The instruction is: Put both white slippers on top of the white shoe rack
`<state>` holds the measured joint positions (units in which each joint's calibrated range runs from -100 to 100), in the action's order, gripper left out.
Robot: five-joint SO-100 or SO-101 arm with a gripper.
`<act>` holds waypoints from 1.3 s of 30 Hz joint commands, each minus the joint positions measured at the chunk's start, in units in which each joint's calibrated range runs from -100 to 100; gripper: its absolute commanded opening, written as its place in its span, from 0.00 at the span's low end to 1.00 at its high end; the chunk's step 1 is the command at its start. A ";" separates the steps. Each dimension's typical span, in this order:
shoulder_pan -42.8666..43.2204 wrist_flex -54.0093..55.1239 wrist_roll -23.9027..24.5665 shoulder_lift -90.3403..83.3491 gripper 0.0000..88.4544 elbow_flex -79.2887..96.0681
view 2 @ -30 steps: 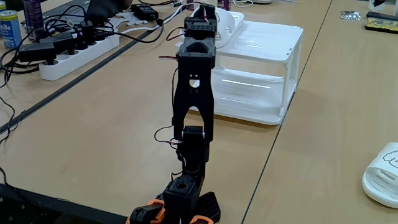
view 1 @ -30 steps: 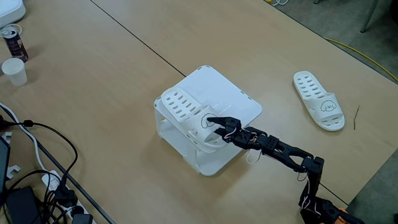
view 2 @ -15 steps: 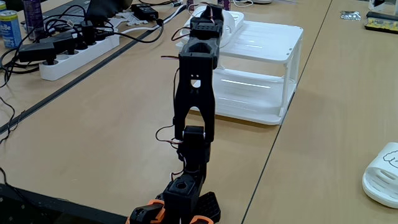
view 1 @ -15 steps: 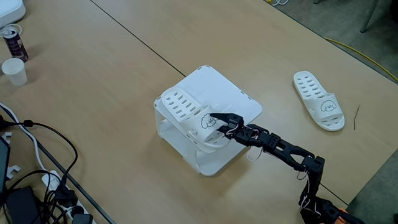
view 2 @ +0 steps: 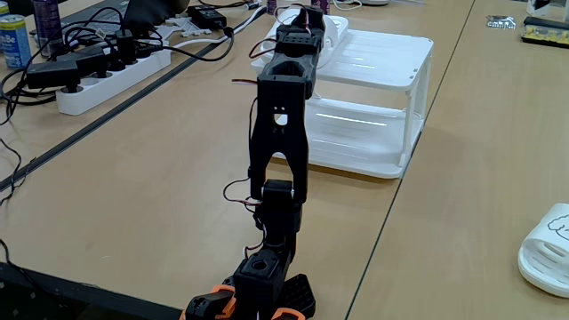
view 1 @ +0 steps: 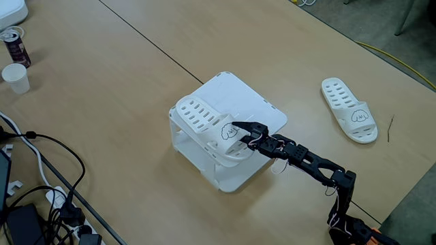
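The white shoe rack (view 1: 252,102) stands mid-table. One white slipper (view 1: 204,121) lies along the left part of its top panel, strap and puppy face toward the arm, toe end reaching past the panel's near edge. My gripper (view 1: 244,132) hovers at the right edge of that strap, slightly open, its black fingers apart from the slipper. From behind, the arm (view 2: 279,133) hides most of that slipper (view 2: 327,32) on the rack (view 2: 382,62). The other white slipper (view 1: 349,109) lies flat on the table at the right, its end (view 2: 548,251) showing at the frame edge.
A power strip (view 2: 105,69) and tangled cables (view 1: 41,197) crowd the left side. A paper cup (view 1: 15,77) and a drink can (view 1: 15,45) stand at the far left. The table edge (view 1: 381,58) runs past the loose slipper.
My gripper has drawn back a little to the right along the slipper's strap, uncovering the puppy face. The slipper stays where it was on the rack.
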<state>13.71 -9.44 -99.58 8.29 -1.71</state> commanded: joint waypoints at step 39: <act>-59.60 10.48 -0.42 -36.01 0.19 55.70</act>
<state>-40.15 -6.18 -99.58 -24.37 48.25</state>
